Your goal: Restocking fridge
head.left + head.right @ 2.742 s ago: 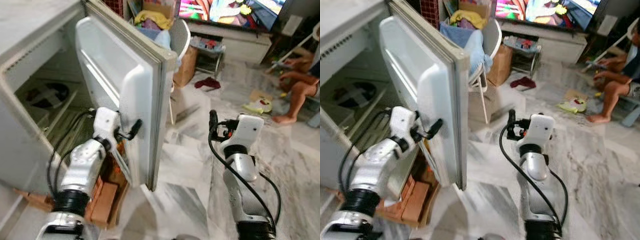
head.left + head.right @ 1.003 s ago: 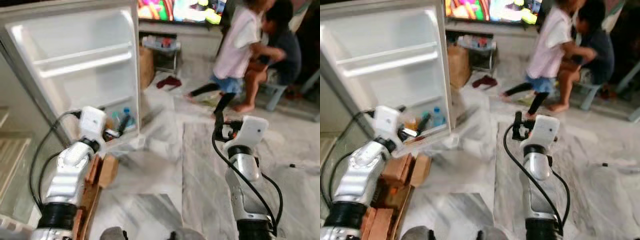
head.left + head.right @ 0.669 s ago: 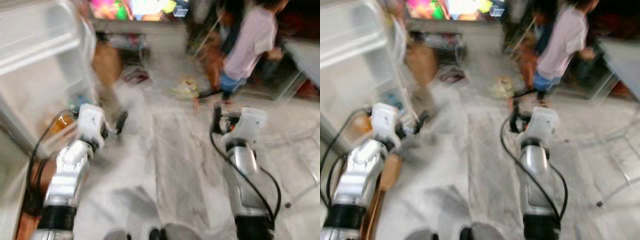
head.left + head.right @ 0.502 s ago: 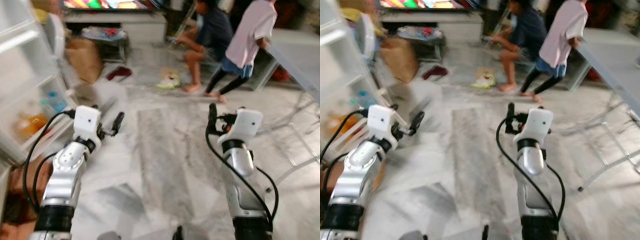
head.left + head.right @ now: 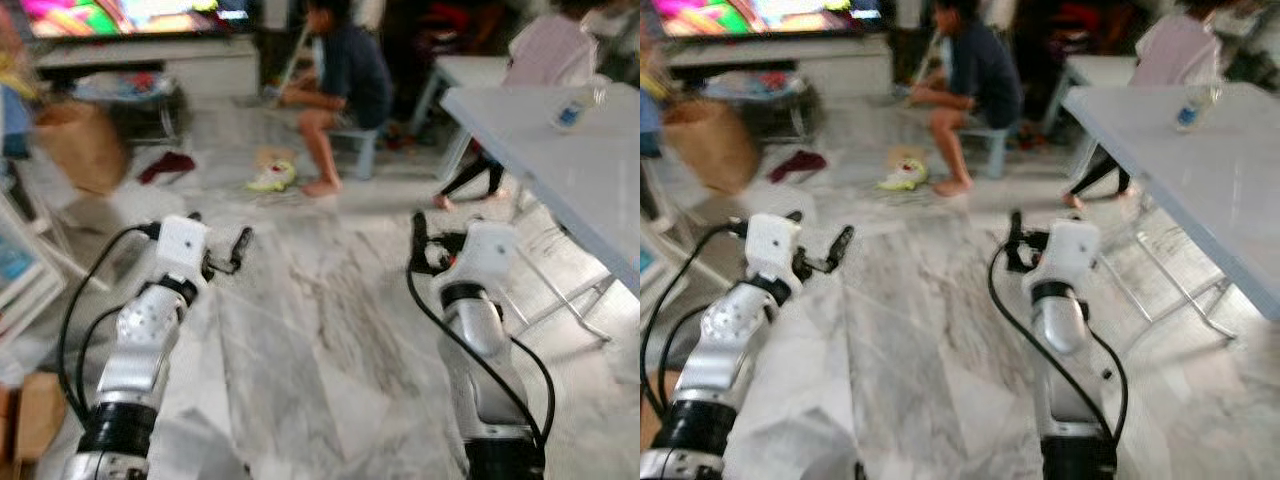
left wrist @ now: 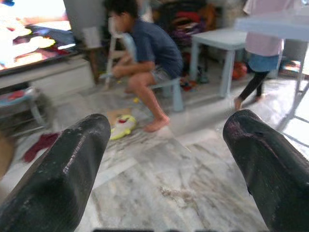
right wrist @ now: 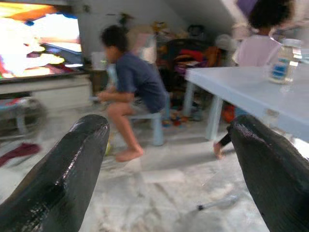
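- Now both arms are hanging out over the marble floor (image 5: 320, 330), and the head views are showing a little blurred.
- Left gripper (image 6: 159, 164) is spreading its two black fingers (image 6: 63, 179) wide, holding nothing, with only floor between them.
- Right gripper (image 7: 164, 169) is gaping just as wide, its fingers (image 7: 63, 174) empty too.
- White table (image 5: 560, 160) is standing to the robot's right, and a clear bottle (image 5: 1185, 108) with a blue label is sitting upright on it, well beyond the right gripper.
- Beyond the table's near end, a person in a dark shirt (image 5: 345, 80) is sitting on a low stool, and a person in a pink top (image 5: 1180, 45) is standing behind the table.
- Well left of the table, a brown bag (image 5: 80, 145) is resting on the floor, with the lit TV (image 5: 750, 15) behind it.
- At the far left edge, a strip of a white shelf (image 5: 15, 265) is peeking in; I cannot tell what it belongs to.
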Controlling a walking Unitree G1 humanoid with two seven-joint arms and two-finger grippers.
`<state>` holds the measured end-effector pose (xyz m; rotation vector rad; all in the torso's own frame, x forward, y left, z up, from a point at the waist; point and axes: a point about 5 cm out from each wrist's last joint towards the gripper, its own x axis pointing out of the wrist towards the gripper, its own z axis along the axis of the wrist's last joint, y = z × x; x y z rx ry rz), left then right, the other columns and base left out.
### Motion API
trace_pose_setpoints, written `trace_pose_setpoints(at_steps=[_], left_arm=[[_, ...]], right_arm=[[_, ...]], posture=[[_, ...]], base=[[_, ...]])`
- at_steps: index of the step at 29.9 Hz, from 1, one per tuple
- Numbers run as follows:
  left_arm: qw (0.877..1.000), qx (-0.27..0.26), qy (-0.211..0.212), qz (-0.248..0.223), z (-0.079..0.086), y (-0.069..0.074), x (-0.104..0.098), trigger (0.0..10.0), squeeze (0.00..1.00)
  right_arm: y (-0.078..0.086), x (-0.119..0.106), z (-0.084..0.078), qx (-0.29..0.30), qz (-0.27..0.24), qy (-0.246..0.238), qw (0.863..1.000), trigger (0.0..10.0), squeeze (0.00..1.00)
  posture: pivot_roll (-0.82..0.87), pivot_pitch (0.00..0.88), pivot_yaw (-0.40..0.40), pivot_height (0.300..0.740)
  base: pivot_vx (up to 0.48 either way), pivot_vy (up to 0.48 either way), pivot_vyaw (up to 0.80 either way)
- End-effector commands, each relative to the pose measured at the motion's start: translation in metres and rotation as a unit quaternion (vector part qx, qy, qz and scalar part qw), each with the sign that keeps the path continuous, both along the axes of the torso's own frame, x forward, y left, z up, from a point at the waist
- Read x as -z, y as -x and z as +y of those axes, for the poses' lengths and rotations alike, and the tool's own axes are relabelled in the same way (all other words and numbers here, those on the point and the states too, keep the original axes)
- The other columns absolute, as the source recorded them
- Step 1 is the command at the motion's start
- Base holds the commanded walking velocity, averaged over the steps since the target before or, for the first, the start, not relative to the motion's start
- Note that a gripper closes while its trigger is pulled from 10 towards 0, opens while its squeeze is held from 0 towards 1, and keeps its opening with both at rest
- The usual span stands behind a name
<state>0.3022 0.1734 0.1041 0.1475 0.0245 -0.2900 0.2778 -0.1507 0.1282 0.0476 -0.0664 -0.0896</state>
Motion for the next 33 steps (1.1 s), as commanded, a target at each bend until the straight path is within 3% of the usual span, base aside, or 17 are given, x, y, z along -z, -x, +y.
trace_pose_setpoints(at_steps=[1, 12, 15, 20, 33], left_arm=[[1.000, 0.013, 0.003, -0.016, -0.010, -0.004, -0.006, 10.0, 0.00], [1.000, 0.011, 0.009, -0.020, -0.008, -0.008, -0.008, 10.0, 0.00], [1.000, 0.009, 0.005, -0.019, -0.002, -0.001, -0.004, 10.0, 0.00], [1.000, 0.007, 0.005, -0.021, -0.001, 0.000, -0.005, 10.0, 0.00], [1.000, 0.022, 0.001, -0.022, -0.009, -0.006, -0.006, 10.0, 0.00]], right_arm=[[0.001, -0.004, -0.005, 0.005, -0.008, 0.011, 1.000, 10.0, 0.00], [-0.004, -0.008, -0.003, 0.001, -0.018, 0.013, 1.000, 10.0, 0.00], [-0.005, -0.003, -0.011, 0.015, -0.016, 0.017, 1.000, 10.0, 0.00], [-0.007, -0.007, -0.011, 0.014, -0.021, 0.017, 1.000, 10.0, 0.00], [-0.008, -0.006, -0.007, 0.008, -0.023, 0.018, 1.000, 10.0, 0.00]], posture=[[-0.04, 0.021, -0.074, 0.740], [-0.04, 0.000, -0.053, 0.740], [-0.04, 0.000, -0.045, 0.740], [-0.05, 0.001, -0.048, 0.740], [-0.06, 0.000, -0.047, 0.740]], base=[[0.480, 0.000, 0.00], [0.480, 0.000, 0.00], [0.480, 0.000, 0.00], [0.480, 0.000, 0.00], [0.480, 0.000, -0.74]])
